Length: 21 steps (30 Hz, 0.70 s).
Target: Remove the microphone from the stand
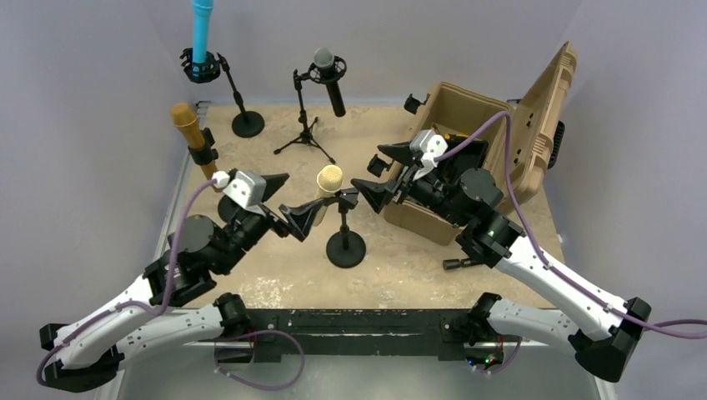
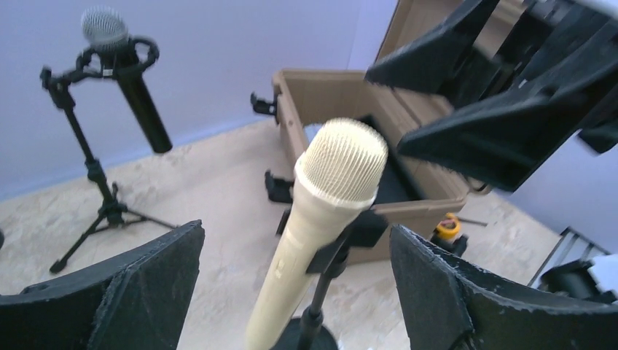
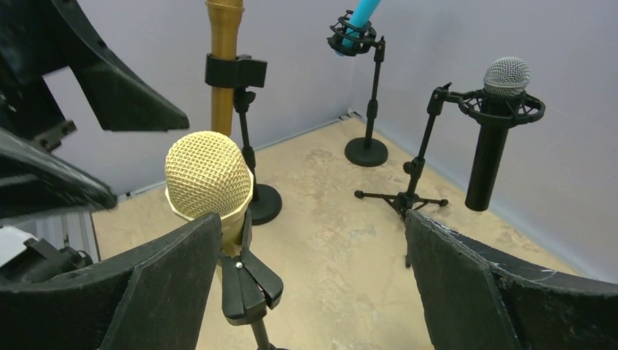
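Observation:
A cream microphone [image 1: 328, 185] sits tilted in the clip of a short black stand [image 1: 345, 248] at the table's middle. My left gripper [image 1: 302, 200] is open, with its fingers still short of the microphone's body, to its left, and no contact. In the left wrist view the microphone [image 2: 328, 197] and its clip [image 2: 364, 233] appear between the fingers of that gripper [image 2: 296, 233]. My right gripper [image 1: 367, 168] is open and empty just right of the microphone's head. In the right wrist view the head [image 3: 208, 175] and clip [image 3: 244, 281] are beside the left finger of that gripper [image 3: 313, 219].
An open tan case [image 1: 500, 125] stands at the right, behind my right arm. A gold microphone [image 1: 188, 125], a blue one [image 1: 201, 33] and a black one on a tripod [image 1: 331, 79] stand on their own stands at the left and back.

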Motion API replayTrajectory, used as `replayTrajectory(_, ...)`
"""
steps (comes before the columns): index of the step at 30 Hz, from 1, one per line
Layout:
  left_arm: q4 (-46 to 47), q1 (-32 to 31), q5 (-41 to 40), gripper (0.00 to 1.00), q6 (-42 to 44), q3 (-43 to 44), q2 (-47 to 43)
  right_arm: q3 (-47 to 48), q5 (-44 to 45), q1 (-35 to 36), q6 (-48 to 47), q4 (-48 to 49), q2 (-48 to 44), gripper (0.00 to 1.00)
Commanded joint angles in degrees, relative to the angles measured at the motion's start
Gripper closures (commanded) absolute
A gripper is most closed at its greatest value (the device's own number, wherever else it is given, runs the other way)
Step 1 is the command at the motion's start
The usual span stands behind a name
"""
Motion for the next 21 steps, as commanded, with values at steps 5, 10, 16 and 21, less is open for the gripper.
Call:
replayTrajectory(5, 0.6, 0.05, 9.95, 0.03, 2.11, 11.89, 11.93, -0.08, 3.09, 0.24, 3.67, 2.18, -0.71, 0.06)
replayTrajectory(10, 2.22, 0.07, 8.49, 0.06, 2.56, 13.71, 16.38, -1.73, 3.31, 0.24, 4.79, 1.9, -1.83, 0.07)
replayTrajectory(16, 2.01, 0.07, 5.89, 0.3, 3.65, 14.1, 18.37, -3.09, 4.47, 0.26, 5.09, 1.42, -3.09, 0.07)
replayTrajectory(21, 2.52, 0.07, 3.56, 0.49, 5.54, 13.47, 17.57, -3.33, 5.66, 0.24, 5.23, 1.59, -3.19, 0.07)
